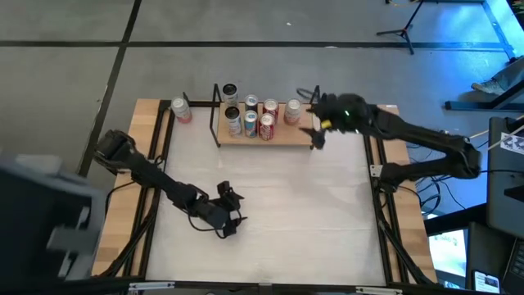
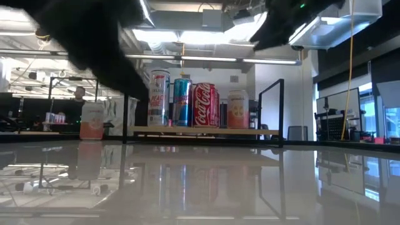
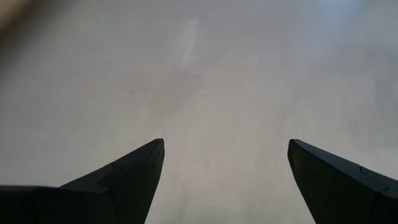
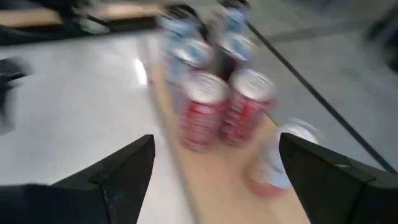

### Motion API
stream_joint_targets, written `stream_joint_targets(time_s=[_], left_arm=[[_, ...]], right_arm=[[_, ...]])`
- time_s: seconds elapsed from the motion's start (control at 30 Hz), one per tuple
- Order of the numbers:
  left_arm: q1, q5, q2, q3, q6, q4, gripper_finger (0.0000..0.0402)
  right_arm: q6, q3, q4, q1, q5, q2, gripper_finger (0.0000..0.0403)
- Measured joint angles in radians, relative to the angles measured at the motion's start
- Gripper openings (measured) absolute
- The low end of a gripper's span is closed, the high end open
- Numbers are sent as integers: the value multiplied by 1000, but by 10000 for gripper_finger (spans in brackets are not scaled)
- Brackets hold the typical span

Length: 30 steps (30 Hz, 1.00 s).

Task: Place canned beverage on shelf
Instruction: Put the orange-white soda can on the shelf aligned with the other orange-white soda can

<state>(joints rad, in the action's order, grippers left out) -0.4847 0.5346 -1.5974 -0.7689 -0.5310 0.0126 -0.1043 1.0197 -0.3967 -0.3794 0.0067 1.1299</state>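
The shelf (image 1: 282, 136) is a light-wood board on a black wire frame at the table's far middle. Several cans stand on it: two red ones (image 4: 224, 109), two blue ones (image 2: 182, 102), two silver ones (image 2: 159, 98) and a peach one (image 1: 292, 112) at its right end. One more peach can (image 1: 181, 109) stands on the table left of the shelf. My right gripper (image 1: 315, 135) is open and empty, raised by the shelf's right end. My left gripper (image 1: 231, 215) is open and empty over the table's near left middle.
The shelf's upright black end posts (image 2: 279, 112) stand at both ends. The white tabletop (image 1: 295, 205) lies bare between the shelf and the near edge. Wooden side rails (image 1: 151, 156) run along the table's left and right.
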Motion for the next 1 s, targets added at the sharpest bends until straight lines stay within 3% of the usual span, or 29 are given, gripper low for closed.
stream_joint_targets(time_s=[0.17, 0.33, 0.57, 0.73, 1.0], left_arm=[[14, 66, 140, -155, -52, -379, 332], [89, 117, 232, -340, -156, -802, 332], [297, 138, 289, -512, -270, -1219, 332], [510, 149, 291, -574, -282, -1413, 332], [880, 100, 291, -575, -209, -1482, 332]], right_arm=[[21, -171, 174, 147, 4, -130, 340], [24, -341, 392, 264, 7, -180, 340], [-3, -390, 552, 338, 9, -177, 340], [-5, -399, 564, 376, 8, -168, 340], [-5, -406, 551, 404, 9, -157, 340]])
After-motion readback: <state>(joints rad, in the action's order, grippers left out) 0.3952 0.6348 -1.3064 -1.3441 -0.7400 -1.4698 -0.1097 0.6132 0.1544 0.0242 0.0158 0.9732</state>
